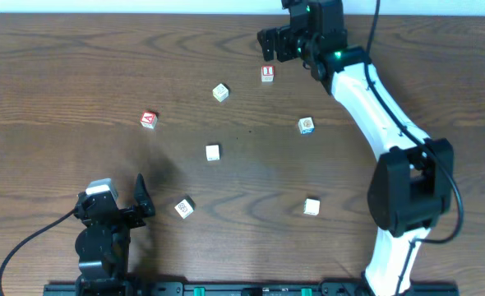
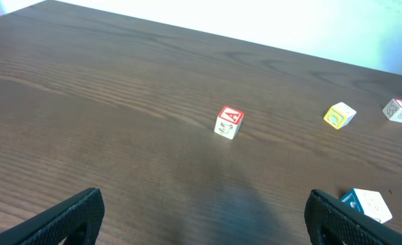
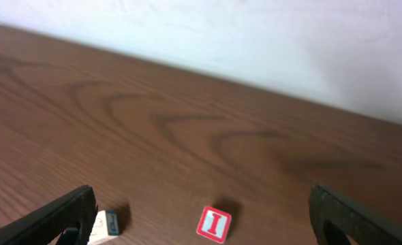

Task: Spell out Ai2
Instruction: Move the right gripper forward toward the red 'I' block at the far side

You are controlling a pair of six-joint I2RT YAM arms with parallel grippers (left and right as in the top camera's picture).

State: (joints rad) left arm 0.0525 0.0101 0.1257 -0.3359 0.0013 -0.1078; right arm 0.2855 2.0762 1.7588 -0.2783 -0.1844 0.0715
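A block (image 1: 148, 120), red-faced, lies left of centre on the table (image 1: 62, 74). I block (image 1: 266, 73) lies at upper centre, just below the right gripper (image 1: 279, 45), jaws spread wide, holding nothing. Left gripper (image 2: 202, 216), at lower left, is likewise wide and empty. Other blocks (image 1: 213, 152) are scattered mid-frame, their markings unreadable.

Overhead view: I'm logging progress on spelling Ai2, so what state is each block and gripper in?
A block, loose, A face up, ungripped.
I block, loose, I face up, ungripped.
Five other blocks, scattered singly, none lined up.
Left gripper, open, empty.
Right gripper, open, empty, near I block.
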